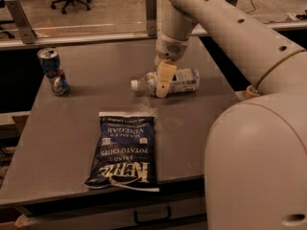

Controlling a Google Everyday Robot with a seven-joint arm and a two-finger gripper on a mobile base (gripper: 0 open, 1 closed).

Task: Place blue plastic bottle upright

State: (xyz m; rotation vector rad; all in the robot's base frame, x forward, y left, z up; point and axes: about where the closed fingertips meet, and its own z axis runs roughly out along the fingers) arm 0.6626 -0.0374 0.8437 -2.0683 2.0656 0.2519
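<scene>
Leftmost, the short blue-patterned drink can (53,71) stands clear, the flat dark-blue chip bag (125,150) lies on the grey desk (96,56), and the clear ribbed plastic bottle (184,80) lies sideways with the cream pincer (163,83) astride its middle, presumably for righting it; whether it pinches, I cannot tell.

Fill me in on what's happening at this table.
The robot's arm reaches down over the table, with its pincer at the middle of the blue plastic bottle. The bottle lies on its side, cap pointing toward the drink can, so it is not yet upright. The can stands at the far left, and a chip bag lies flat near the front edge, apart from both.
</scene>
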